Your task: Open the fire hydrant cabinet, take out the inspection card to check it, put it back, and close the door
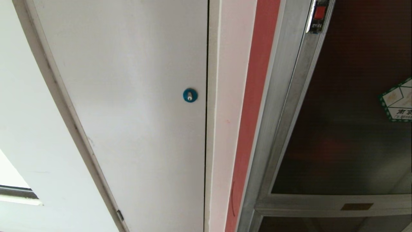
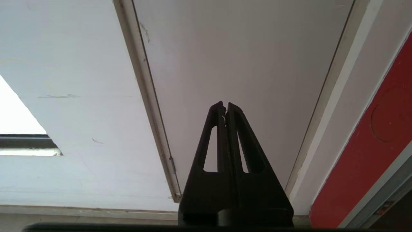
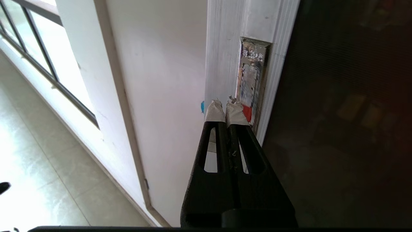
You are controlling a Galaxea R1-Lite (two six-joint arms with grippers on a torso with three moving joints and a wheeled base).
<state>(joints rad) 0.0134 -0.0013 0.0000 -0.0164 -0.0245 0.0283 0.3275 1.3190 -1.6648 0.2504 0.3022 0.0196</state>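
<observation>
Right tool, black slotted fingers with pale tape wrapped on the tips, is pressed closed and empty, its tips just at the small red latch set in a worn metal plate on the silver ribbed frame of the door. Smooth dark tinted glass fills that door, which is closed; in the head view it carries a green-edged white hexagonal sticker. Beside the fire hydrant cabinet runs a red strip, then a plain white door with a round blue lock. Left tool, bare black, is closed before that white door.
</observation>
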